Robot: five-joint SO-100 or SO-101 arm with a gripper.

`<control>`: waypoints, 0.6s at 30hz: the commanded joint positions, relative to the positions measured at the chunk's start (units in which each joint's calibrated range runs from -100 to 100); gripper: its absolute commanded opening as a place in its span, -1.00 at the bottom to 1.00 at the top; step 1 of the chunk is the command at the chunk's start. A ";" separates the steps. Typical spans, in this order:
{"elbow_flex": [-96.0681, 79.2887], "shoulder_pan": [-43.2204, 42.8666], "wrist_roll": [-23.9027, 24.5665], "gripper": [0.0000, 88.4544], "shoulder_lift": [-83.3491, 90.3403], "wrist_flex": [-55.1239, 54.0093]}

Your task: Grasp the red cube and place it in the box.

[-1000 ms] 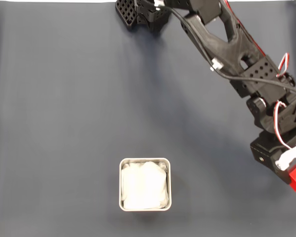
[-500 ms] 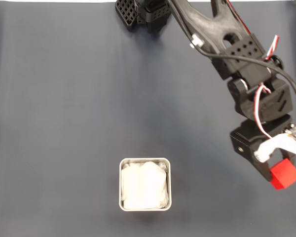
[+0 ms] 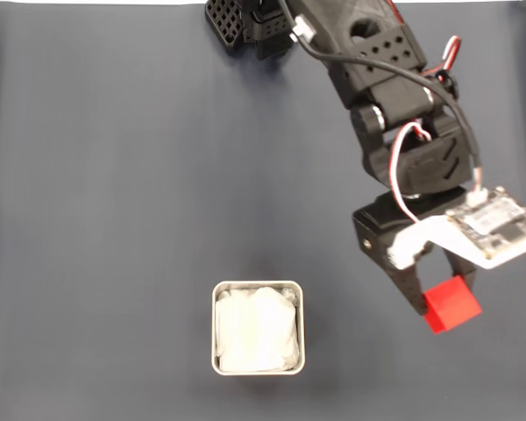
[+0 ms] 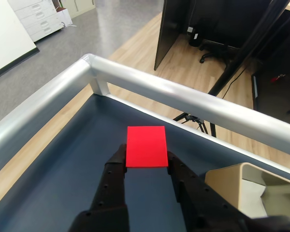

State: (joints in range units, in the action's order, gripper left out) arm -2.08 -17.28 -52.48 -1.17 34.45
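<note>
In the fixed view we see the gripper [image 3: 440, 294] clenched on the red cube [image 3: 451, 303], held well to the right of the box [image 3: 258, 327]. From the wrist view we see both fingers [image 4: 115, 170] pressing the cube's [image 4: 146, 146] sides.

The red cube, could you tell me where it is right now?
In the fixed view, the red cube sits between the gripper fingers at lower right, right of the box.
</note>
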 commanded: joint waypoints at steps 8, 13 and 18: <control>-7.96 5.99 0.34 -0.85 13.22 0.39; -10.33 8.41 0.68 -0.86 16.16 0.88; -11.70 10.54 1.17 -0.86 18.33 1.78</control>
State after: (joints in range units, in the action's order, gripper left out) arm -14.01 -8.61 -51.94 12.81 35.64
